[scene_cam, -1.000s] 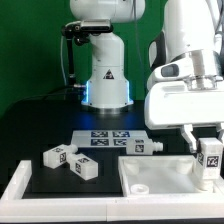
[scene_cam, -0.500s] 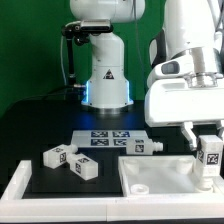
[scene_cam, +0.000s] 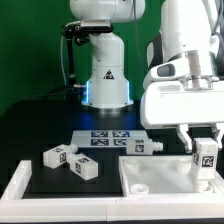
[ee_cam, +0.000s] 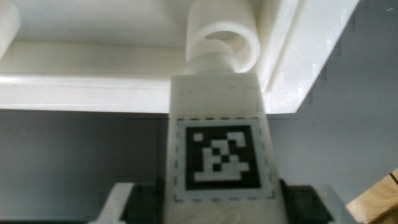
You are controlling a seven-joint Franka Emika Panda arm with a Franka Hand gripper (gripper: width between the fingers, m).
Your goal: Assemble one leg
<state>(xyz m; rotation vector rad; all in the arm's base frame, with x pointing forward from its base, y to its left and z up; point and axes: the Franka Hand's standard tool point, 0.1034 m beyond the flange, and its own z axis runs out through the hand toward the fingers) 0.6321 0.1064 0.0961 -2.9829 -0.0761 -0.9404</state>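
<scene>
My gripper point(scene_cam: 206, 143) is shut on a white leg point(scene_cam: 205, 160) with a black marker tag, holding it upright above the right side of the white tabletop point(scene_cam: 150, 178). In the wrist view the leg point(ee_cam: 221, 130) runs out from between my fingers point(ee_cam: 128, 202), its round end over the tabletop point(ee_cam: 107, 50). Three more white legs lie on the black mat: two at the exterior view's left point(scene_cam: 55, 155) point(scene_cam: 82, 169) and one near the middle point(scene_cam: 142, 148).
The marker board point(scene_cam: 105, 138) lies behind the legs, in front of the robot base point(scene_cam: 107, 82). A white rim point(scene_cam: 18, 184) borders the table at the front left.
My gripper and the held leg have shifted a little to the exterior view's left.
</scene>
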